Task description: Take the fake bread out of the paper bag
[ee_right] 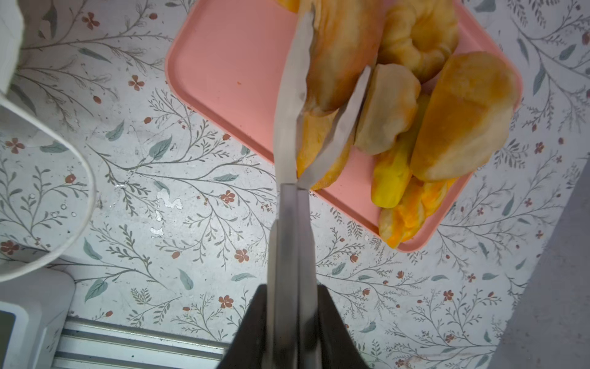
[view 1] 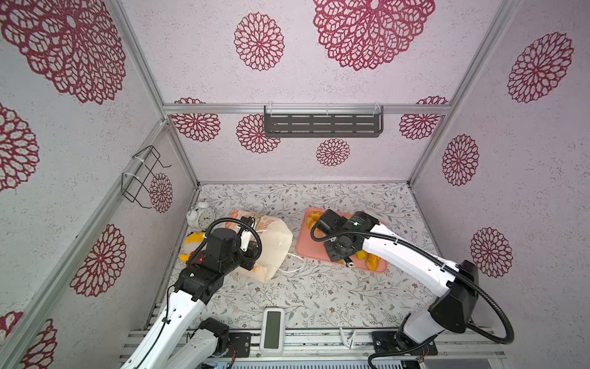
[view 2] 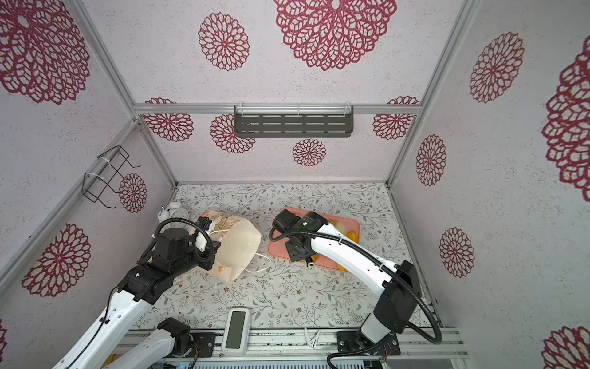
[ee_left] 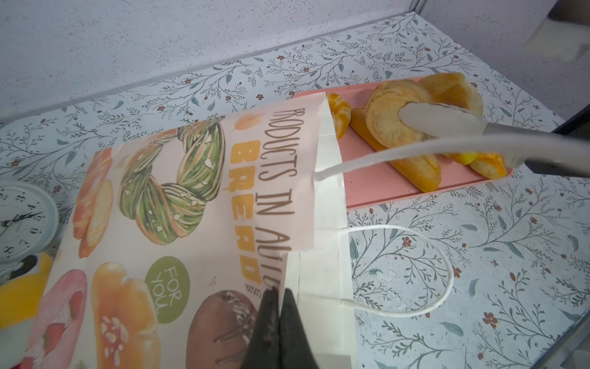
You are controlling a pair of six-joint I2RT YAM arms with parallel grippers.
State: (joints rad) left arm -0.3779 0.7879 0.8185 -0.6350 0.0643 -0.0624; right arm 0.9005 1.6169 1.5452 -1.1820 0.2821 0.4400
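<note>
Left claw [ee_left: 277, 314] clamped on paper bag [ee_left: 191, 191] rim; right claw [ee_right: 292, 319] squeezing tongs [ee_right: 287, 127], tips pinching one fake bread [ee_right: 338, 57] over pink tray [ee_right: 230, 64] beside the other pieces. Risk: glossy bun slips out, knocks pile, rolls onto counter [ee_right: 191, 191]

Pale textured walls [view 1: 198, 64] with big red doily flowers, aluminium frame [view 1: 223, 109], grey slotted shelf [view 1: 322, 124] out back, wire rack [view 1: 142, 177] on the left wall, leafy-print desk [view 1: 319, 297].

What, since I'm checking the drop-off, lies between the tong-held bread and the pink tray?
Nothing foreign: the tongs in the right gripper hold the bun above the pink tray; only a long loaf lying there sits under it.
</note>
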